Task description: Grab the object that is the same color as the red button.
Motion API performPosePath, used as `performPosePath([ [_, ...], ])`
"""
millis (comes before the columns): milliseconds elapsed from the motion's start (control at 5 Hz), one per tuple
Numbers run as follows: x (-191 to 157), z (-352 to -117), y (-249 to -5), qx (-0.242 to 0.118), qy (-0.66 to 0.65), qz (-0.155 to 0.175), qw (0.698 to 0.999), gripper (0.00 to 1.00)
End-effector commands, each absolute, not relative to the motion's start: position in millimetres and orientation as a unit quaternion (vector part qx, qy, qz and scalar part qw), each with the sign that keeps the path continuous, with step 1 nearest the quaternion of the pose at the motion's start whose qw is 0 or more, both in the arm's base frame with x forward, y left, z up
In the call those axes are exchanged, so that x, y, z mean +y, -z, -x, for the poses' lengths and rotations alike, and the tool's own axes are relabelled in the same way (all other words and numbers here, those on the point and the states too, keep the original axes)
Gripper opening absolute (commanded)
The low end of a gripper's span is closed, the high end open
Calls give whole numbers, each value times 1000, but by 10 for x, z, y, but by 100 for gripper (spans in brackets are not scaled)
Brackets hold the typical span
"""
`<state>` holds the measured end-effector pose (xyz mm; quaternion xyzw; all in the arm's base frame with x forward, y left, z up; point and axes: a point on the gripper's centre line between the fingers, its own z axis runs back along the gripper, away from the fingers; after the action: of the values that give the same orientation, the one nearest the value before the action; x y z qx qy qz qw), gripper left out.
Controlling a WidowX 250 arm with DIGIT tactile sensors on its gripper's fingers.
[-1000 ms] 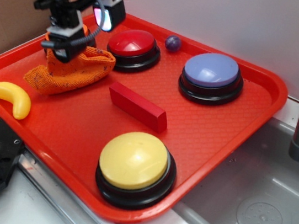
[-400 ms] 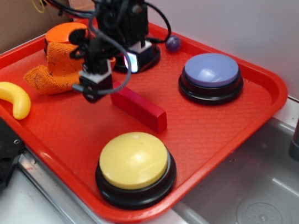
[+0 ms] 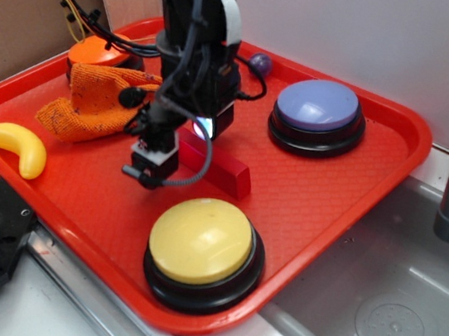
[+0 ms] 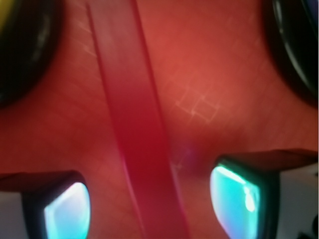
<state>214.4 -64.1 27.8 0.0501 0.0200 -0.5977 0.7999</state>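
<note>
Over the block [image 3: 222,170], fingers spread, nothing gripped yet.

Exterior: gripper [image 3: 150,170] low over the tray [image 3: 354,195], block just behind it, partly hidden; red button not visible behind the arm. Wrist: block [image 4: 137,129] running lengthwise between the fingers [image 4: 67,211], one pad each side, gaps on both. Looks rigid, light, smooth, maybe a bit slippery. Best pinched across the narrow width, mid-length, flat faces against the pads.

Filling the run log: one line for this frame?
phase: pre-grasp | gripper: open, straddling red block | block: flat on red tray, ungrasped | red button: hidden behind arm
</note>
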Motion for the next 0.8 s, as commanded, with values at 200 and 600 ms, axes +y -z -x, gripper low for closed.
performPosePath([
  [200, -573, -2213, -320, -9, 571, 10, 821, 0],
  [600, -479, -2264, -584, -30, 475, 29, 879, 0],
])
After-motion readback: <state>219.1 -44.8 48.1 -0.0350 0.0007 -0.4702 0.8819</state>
